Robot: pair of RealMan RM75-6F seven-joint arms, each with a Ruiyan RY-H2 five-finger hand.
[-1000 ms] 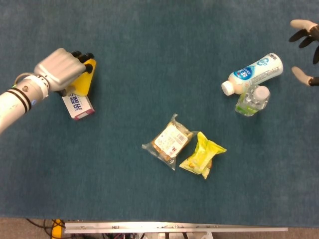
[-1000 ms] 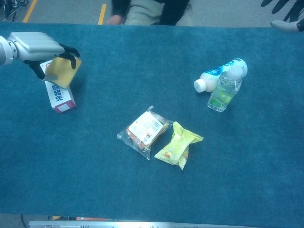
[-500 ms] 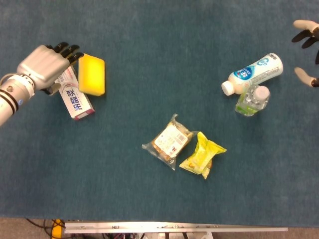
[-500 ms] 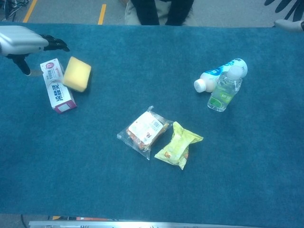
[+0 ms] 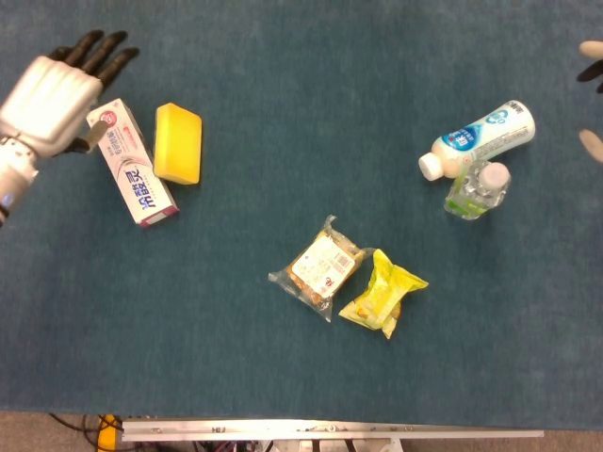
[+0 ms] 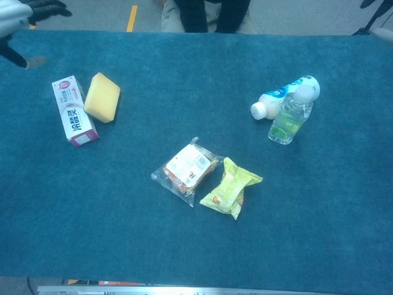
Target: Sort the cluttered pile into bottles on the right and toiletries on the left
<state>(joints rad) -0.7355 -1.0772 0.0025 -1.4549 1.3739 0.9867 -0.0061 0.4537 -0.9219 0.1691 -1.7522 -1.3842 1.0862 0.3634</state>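
Observation:
A yellow sponge (image 5: 178, 143) (image 6: 102, 97) lies on the blue cloth at the left, right beside a white toothpaste box (image 5: 134, 162) (image 6: 73, 110). My left hand (image 5: 52, 92) (image 6: 23, 13) hovers open above and left of them, holding nothing. At the right, a white and blue bottle (image 5: 479, 137) (image 6: 285, 96) lies on its side against a small clear bottle (image 5: 478, 188) (image 6: 289, 115). Only the fingertips of my right hand (image 5: 592, 104) (image 6: 376, 18) show at the right edge, spread apart and empty.
Two snack packets lie in the middle of the cloth: a clear one with a white label (image 5: 318, 266) (image 6: 186, 169) and a yellow one (image 5: 384, 293) (image 6: 231, 188). A person stands behind the far table edge (image 6: 206, 13).
My left hand let go of the yellow sponge beside the toothpaste box, then opened and rose away to the upper left. My right hand drew back toward the right edge.

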